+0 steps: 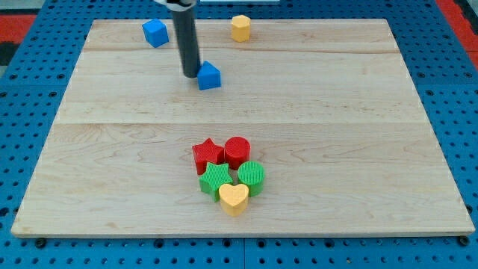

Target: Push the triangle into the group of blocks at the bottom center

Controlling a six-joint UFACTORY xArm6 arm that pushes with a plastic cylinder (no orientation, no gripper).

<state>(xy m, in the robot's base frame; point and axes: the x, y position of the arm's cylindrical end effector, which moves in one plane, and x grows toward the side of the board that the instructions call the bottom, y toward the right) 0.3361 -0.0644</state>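
Blue triangle (210, 76) touching my tip (190, 75) on its left, no fingers, red star (208, 155) cluster below.

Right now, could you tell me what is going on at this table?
My arm ends in a dark rod, and my tip sits right at the left side of the blue triangle, in the upper part of the wooden board. The group it must join lies at the bottom centre: a red star, a red cylinder, a green star, a green cylinder and a yellow heart. A blue cube and a yellow hexagon sit near the view's top.
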